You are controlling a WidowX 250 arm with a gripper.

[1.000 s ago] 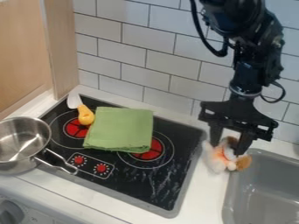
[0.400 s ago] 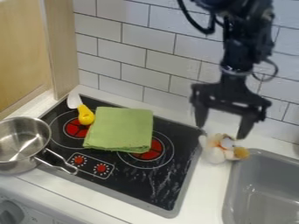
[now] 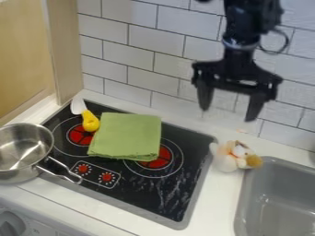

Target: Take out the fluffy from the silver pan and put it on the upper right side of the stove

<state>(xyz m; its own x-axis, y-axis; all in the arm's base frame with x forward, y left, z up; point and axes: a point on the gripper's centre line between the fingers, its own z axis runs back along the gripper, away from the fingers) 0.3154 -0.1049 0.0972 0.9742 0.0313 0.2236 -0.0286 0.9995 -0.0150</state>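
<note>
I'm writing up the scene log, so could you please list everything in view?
Saucepan: one, silver, left, handle reaching over stove
Fluffy toy: one, white, orange and brown, counter between stove and sink
Cloth: one, green, on stove
Utensil: one, yellow and white, left of cloth
Stove: one, black, centre
Sink: one, grey, lower right
Counter: one, white, around stove
Tiled wall: one, white, behind
Wooden panels: two, light brown, upper left
Knob: one, grey, lower left
Arm and open gripper: one, black, above toy
</note>
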